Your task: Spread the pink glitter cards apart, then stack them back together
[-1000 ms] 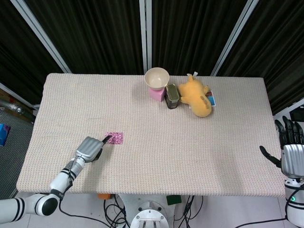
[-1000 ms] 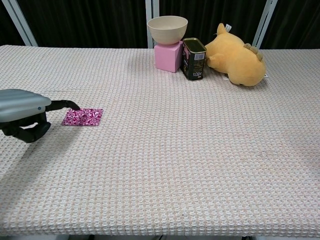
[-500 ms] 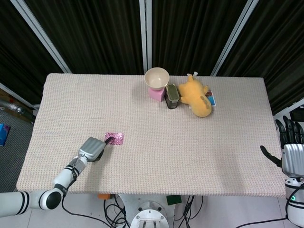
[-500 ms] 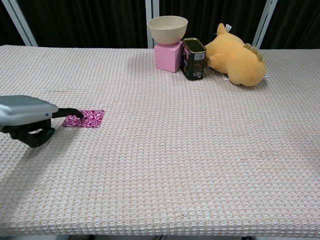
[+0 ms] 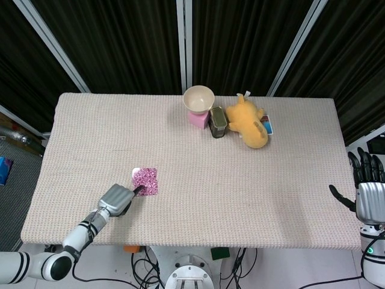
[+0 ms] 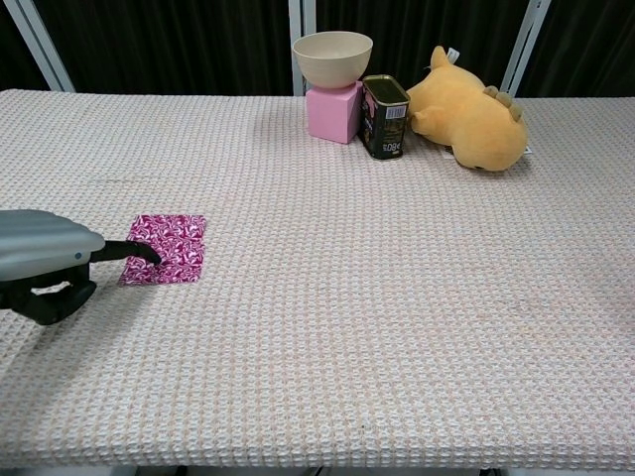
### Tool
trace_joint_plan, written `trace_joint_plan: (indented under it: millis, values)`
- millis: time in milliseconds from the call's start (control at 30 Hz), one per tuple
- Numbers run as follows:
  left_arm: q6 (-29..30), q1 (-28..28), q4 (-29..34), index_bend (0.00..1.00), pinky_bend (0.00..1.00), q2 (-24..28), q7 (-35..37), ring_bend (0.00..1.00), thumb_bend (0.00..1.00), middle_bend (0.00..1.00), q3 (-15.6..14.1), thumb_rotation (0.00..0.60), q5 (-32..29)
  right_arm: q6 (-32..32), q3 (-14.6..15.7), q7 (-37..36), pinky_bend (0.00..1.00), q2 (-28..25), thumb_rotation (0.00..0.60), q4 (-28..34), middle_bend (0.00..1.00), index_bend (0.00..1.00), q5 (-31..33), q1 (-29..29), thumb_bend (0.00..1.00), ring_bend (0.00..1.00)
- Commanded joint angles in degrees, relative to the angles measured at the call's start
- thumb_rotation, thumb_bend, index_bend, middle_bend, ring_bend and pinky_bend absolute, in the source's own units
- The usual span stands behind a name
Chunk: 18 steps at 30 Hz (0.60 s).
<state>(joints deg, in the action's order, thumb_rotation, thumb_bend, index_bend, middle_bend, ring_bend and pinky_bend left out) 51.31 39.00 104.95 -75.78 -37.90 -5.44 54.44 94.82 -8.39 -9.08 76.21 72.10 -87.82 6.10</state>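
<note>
A table (image 5: 289,180) covered in a pale woven cloth (image 6: 397,327) stood before black pleated curtains (image 5: 240,36), which were crossed by slanting pale metal bars (image 5: 51,45). Grey floor (image 5: 18,180) showed at the left, and cables (image 5: 144,271) hung beneath the table's near edge. The light was even.

The left arm is seen reaching in low from the near-left corner, its forearm angled up and to the right. The left hand (image 5: 118,198) is held palm-down just above the surface, its silver back turned upward, with one dark fingertip (image 6: 147,256) extended forward and pressed down; the thumb is curled beneath the palm. The right hand (image 5: 368,194) is held upright at the far right edge of the head view, fingers spread and pointing upward, thumb stuck out to the side, nothing gripped. It is not caught by the chest view.
</note>
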Motion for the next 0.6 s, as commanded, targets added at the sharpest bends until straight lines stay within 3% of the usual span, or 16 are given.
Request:
trace_joint_plan:
  millis: [33,400,600]
  values:
    - [0.28,-0.14,1.14,0.16,0.99,0.45,-0.24,0.94,0.71,0.87,-0.91,0.6,0.49,0.22,-0.06,-0.03,0.0,0.04,0.6,0.02,0.0,0.0,-0.07,-0.05,0.43,0.0]
    - [2.08,-0.8,4.05,0.16,1.0,1.17,-0.47,0.94,0.71,0.87,-3.13,0.6,3.58,0.73,-0.3,0.43,0.0,-0.44,0.6,0.61,0.0,0.0,-0.23,-0.16,0.44,0.0]
    - [5.2,-1.8,3.79,0.17,1.0,1.77,2.75,0.94,0.71,0.87,-1.21,0.6,6.85,0.44,-0.23,0.6,0.0,-0.33,0.6,0.72,0.0,0.0,-0.29,-0.03,0.44,0.0]
